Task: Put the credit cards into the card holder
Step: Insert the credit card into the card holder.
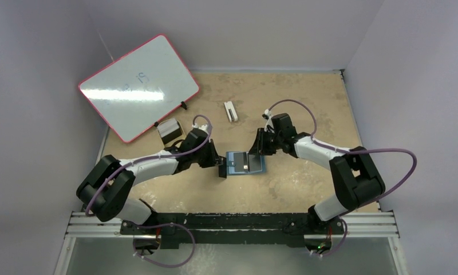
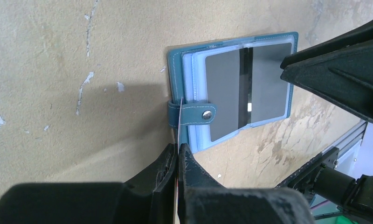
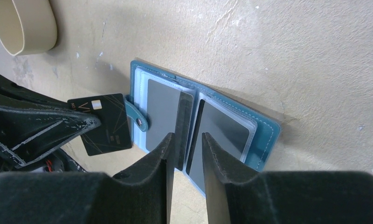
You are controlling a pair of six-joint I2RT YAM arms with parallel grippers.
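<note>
While the small teal-blue folding card holder (image 1: 245,163) lies open on the tan desk (image 1: 307,109) between the two arms, the dark edges of cards lying flat in its pockets show along its middle fold. The right tool (image 3: 187,154) sits close by that fold, jaws narrowly parted and gripping nothing. The left tool (image 2: 177,151) is pinched tight on a black card with gold lines (image 3: 105,122), just beside the holder's snap strap (image 2: 196,114).

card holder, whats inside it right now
The open card holder shows a grey card in the clear pocket on each side, with their darker uncovered edges at the spine by the right gripper. Pockets underneath are covered.
</note>
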